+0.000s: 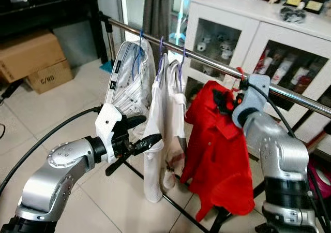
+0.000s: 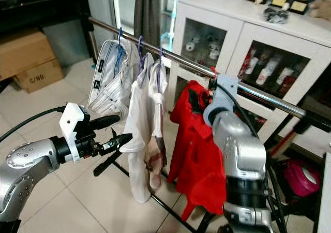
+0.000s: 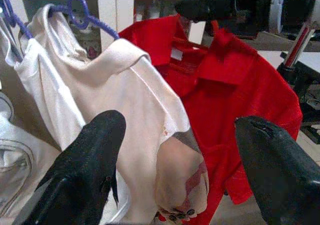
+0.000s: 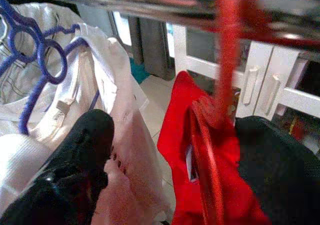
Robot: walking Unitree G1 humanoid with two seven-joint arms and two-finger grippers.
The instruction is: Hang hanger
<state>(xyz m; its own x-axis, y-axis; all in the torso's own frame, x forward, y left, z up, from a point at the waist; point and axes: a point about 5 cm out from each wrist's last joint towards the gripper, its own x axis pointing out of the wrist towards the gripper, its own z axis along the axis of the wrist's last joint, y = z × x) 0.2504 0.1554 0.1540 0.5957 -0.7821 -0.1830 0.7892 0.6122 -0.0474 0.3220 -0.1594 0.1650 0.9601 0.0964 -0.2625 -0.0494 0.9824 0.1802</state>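
Two grippers are raised at a metal rail [image 1: 217,62]: the right gripper [image 4: 175,165] sits just under it with its fingers spread either side of the red hanger [image 4: 226,60], whose hook is over the rail and which carries a red shirt [image 1: 220,150]. The left gripper [image 1: 135,134] hovers with fingers apart just beside a white shirt [image 1: 158,140] on a purple hanger [image 3: 82,15].

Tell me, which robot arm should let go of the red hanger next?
Neither: the right gripper is already open. The right gripper is up at the rail, around the red hanger, whose hook sits over it. The left gripper hovers open beside the white shirt.
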